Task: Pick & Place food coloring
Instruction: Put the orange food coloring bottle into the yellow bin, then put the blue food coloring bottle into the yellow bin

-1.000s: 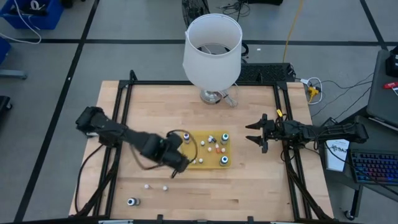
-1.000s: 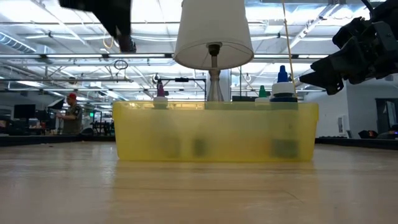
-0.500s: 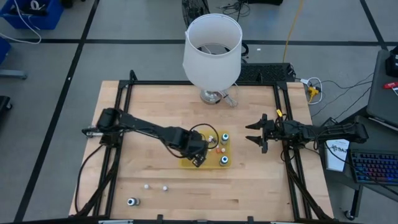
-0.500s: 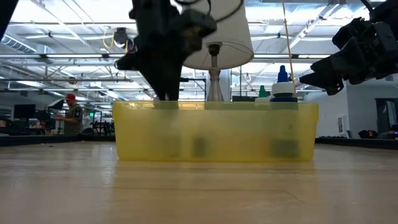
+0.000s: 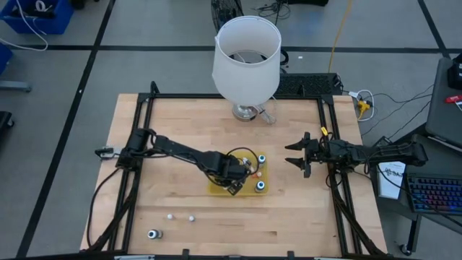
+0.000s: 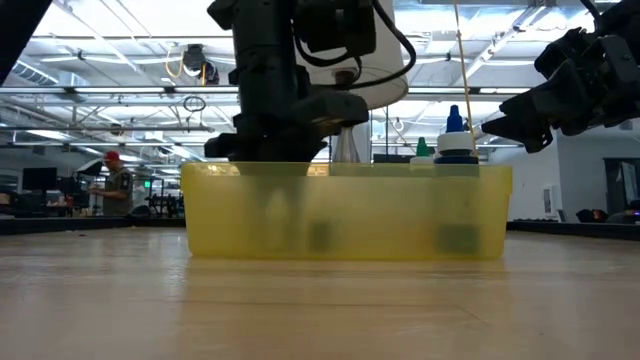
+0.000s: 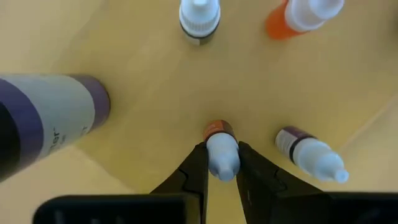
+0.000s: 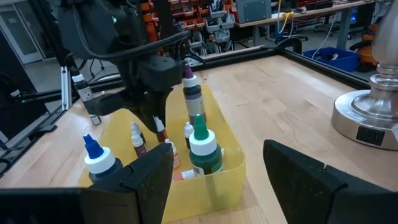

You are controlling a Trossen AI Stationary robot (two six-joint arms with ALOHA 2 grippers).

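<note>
The flat yellow tray [image 5: 216,189] sits mid-table and holds several tiny food coloring bottles, among them two with white-teal tops [image 5: 260,157]. My left gripper [image 5: 234,178] reaches down into the tray and is shut on a small bottle [image 7: 221,152] with a white cap and an orange-brown body. Around it in the left wrist view are a purple-labelled bottle [image 7: 43,121], an orange one [image 7: 298,12] and one with a dark purple-brown body. My right gripper [image 5: 294,156] hangs open to the right of the tray, touching nothing. My left gripper pinches the small bottle by its white cap [image 7: 222,155] between the two fingers [image 7: 194,169], coming from above and pointing down. The bottle stands upright below the fingers, orange-brown body toward the tray floor; whether its base rests there cannot be told.
A big white lampshade on a metal base [image 5: 246,50] stands at the table's far edge. Three loose small bottles [image 5: 170,215] [image 5: 191,217] [image 5: 153,233] lie near the table's near-left corner. A black frame rail [image 5: 328,137] borders the table.
My left gripper has swung from beside the tray's near-left corner toward the right, over the tray, and then come down into it among the bottles. My right arm has kept still.
</note>
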